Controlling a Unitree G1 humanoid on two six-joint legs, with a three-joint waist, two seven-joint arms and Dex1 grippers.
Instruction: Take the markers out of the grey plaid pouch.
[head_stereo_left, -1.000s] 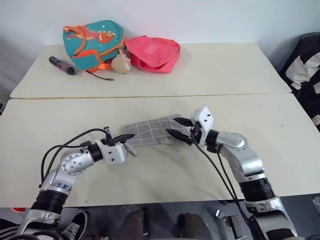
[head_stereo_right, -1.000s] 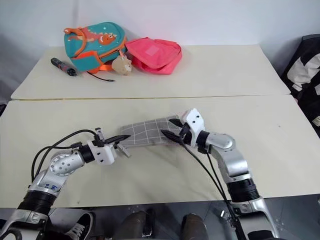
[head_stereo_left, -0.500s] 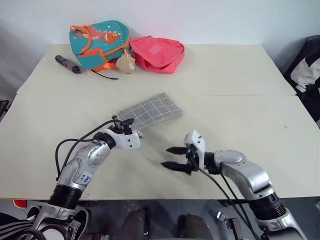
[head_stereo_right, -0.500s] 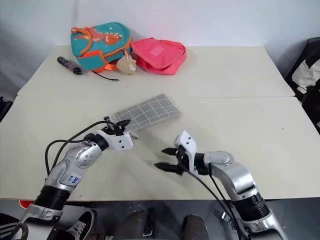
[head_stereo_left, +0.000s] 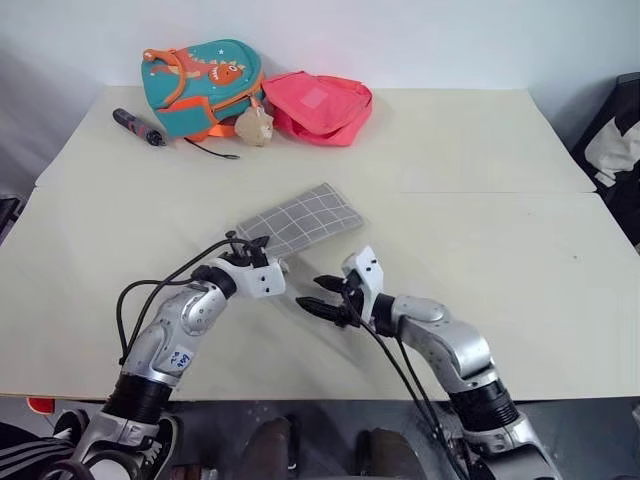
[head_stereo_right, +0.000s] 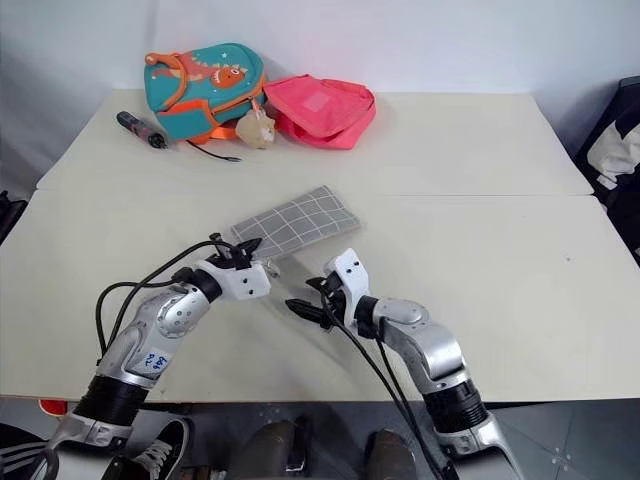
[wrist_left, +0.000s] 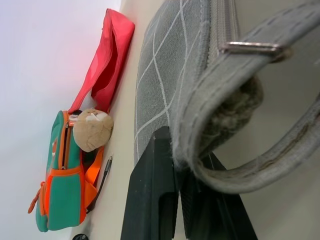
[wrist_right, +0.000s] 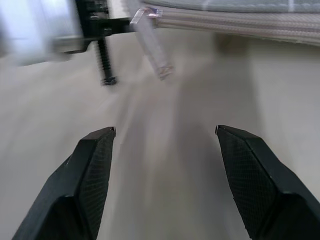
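- The grey plaid pouch (head_stereo_left: 300, 221) lies with its near end raised off the cream surface (head_stereo_left: 480, 250), roughly in the middle, well apart from the teal backpack (head_stereo_left: 195, 85) and the pink bag (head_stereo_left: 320, 105) at the far edge.
- The left pincer (head_stereo_left: 258, 255), pressed together, pinches the pouch's strap (wrist_left: 235, 125) at the pouch's near corner; in the left wrist view the grey webbing loops round its black fingers (wrist_left: 160, 200).
- The right pincer (head_stereo_left: 322, 296) hovers spread and empty just above the surface, near the held corner, its fingers pointing toward the left pincer.
- No markers are visible outside the pouch; the zip's state is hard to tell from here.
- By my judgement the task is at its start: the pouch is secured, but opening it and taking out every marker is left.
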